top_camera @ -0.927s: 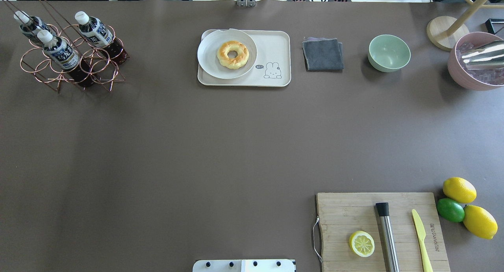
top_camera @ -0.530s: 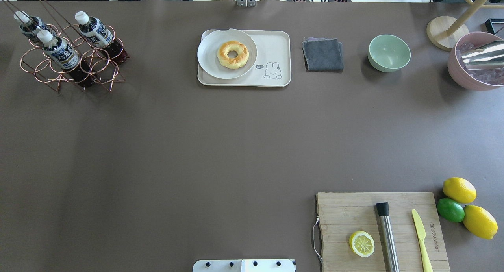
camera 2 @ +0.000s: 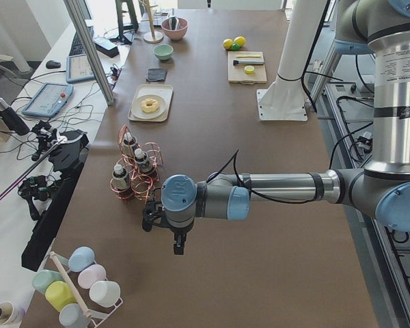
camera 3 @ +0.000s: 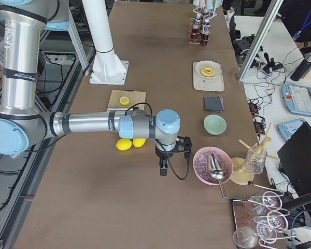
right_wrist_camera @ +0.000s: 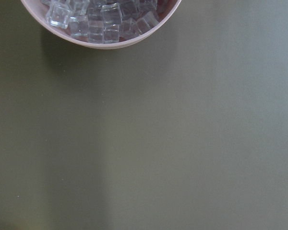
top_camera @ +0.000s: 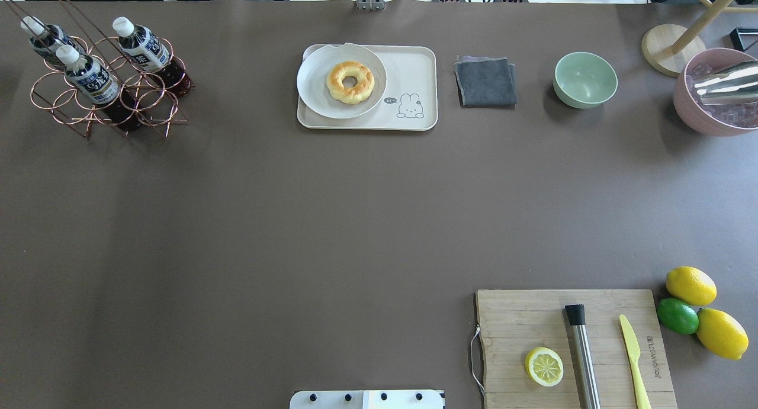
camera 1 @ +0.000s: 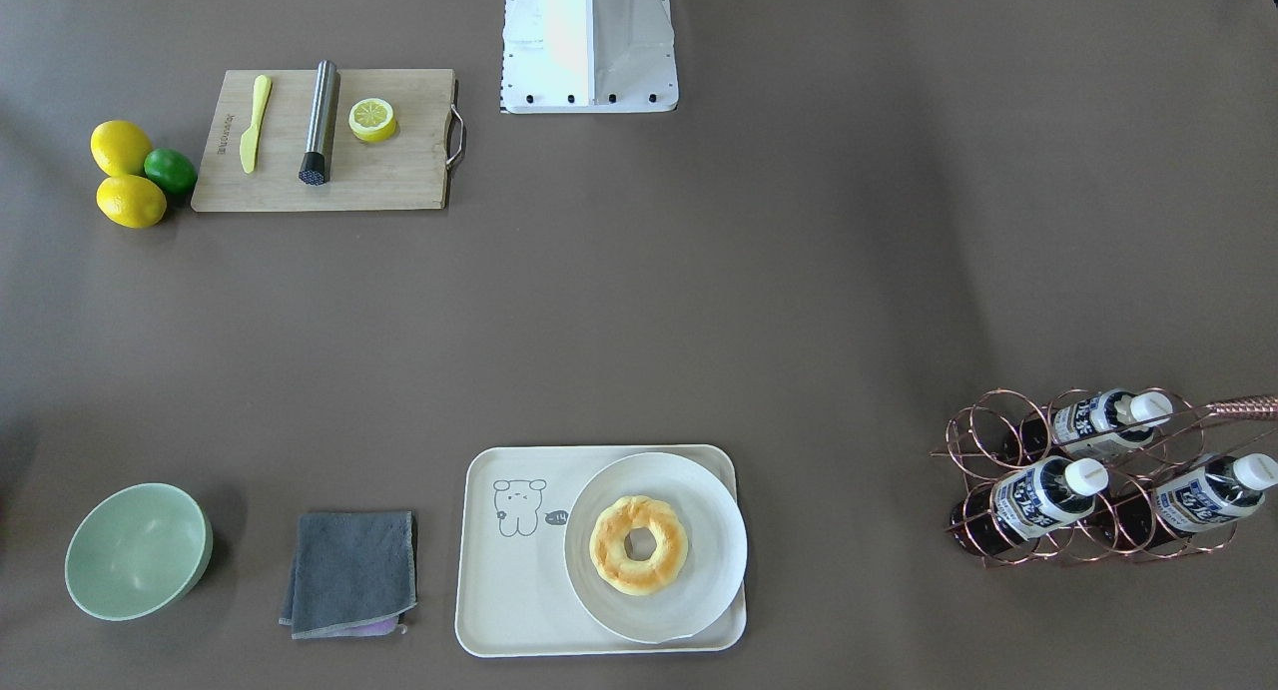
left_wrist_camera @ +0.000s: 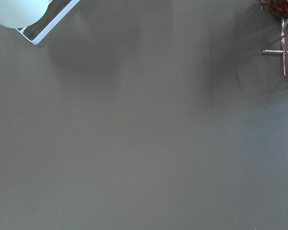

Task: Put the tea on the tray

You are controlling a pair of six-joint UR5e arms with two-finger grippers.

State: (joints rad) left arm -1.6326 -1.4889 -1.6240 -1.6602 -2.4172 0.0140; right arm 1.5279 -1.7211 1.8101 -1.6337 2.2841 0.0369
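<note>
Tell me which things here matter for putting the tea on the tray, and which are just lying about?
For the job: tea bottles in the copper rack; cream tray.
Lying about: plate with doughnut, grey cloth, green bowl, pink bowl of ice, cutting board, lemons, lime.

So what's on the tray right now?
A plate with a doughnut on it covers one half of the tray; the other half is bare except a cartoon. The three tea bottles sit in the wire rack, not here. Whatever lies under the plate is hidden.
</note>
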